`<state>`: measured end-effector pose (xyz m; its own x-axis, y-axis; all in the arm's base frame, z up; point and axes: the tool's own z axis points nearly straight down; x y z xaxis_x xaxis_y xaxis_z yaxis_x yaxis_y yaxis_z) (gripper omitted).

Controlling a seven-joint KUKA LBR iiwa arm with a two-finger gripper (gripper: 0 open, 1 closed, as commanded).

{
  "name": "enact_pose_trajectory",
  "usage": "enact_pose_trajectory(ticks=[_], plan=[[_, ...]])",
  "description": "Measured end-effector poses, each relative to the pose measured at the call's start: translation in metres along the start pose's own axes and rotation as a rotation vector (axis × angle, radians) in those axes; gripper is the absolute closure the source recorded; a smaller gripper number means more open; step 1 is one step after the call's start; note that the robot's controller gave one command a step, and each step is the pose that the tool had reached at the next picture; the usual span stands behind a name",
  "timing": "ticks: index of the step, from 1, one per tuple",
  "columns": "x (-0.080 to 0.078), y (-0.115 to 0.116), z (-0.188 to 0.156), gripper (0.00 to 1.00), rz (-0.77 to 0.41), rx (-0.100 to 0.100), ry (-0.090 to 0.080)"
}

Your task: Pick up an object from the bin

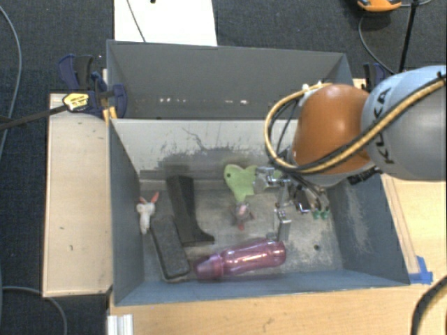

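Observation:
My gripper (pixel 282 230) hangs in the right half of the bin, below the orange cover on the wrist. Its tip is just above the right end of a translucent pink-purple bottle (pixel 242 260) that lies on its side along the bin's front wall. A small reddish piece (pixel 242 217) lies on the floor to the gripper's left. Behind that piece, a light green soft shape (pixel 240 179) rests close to the gripper's body. I see nothing held in the gripper.
A black L-shaped block (pixel 185 211) and a dark grey flat bar (pixel 169 250) lie left of centre. A small white figure with red bits (pixel 145 215) sits against the left wall. The arm comes in over the right rim.

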<state>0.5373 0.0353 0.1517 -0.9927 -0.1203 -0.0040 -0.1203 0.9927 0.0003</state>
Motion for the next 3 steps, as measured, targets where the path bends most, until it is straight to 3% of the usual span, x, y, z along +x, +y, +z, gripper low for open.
enact_pose_trajectory(ticks=[1,2,3], plan=[[0.031,0.032,0.01,0.0,-0.308,0.0,0.001],[0.042,0.052,0.026,0.0,-0.41,0.0,-0.001],[0.052,0.056,0.068,0.0,-0.614,0.0,-0.002]])
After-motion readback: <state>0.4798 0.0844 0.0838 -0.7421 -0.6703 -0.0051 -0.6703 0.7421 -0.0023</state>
